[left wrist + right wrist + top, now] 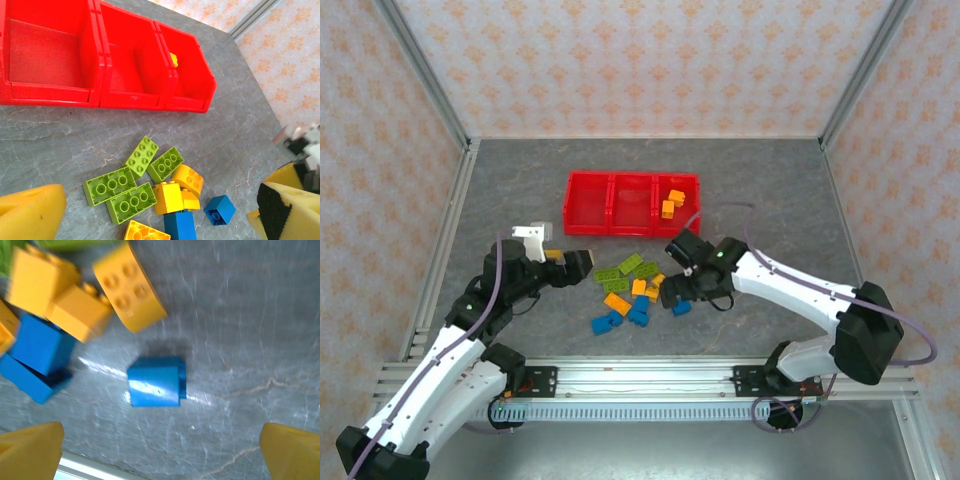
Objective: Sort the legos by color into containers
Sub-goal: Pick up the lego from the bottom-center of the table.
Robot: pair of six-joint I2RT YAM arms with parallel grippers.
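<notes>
The containers [588, 232] are one red tray of three bins at mid table. Its right bin holds two orange-yellow legos [672, 203]; the left and middle bins look bare. Lime green [620, 272], orange-yellow [617, 303] and blue legos [638, 312] lie in a loose pile in front of the tray. My left gripper [570, 262] hovers open at the pile's left, beside the green legos [120, 192]. Open as well, my right gripper [677, 296] stands at the pile's right, over a single blue lego [156, 381] lying apart on the table between its pads [30, 450].
The grey table is fenced by aluminium posts and patterned walls. A metal rail [630, 378] runs along the near edge, close to the blue lego under my right gripper. Bare table lies left and right of the tray.
</notes>
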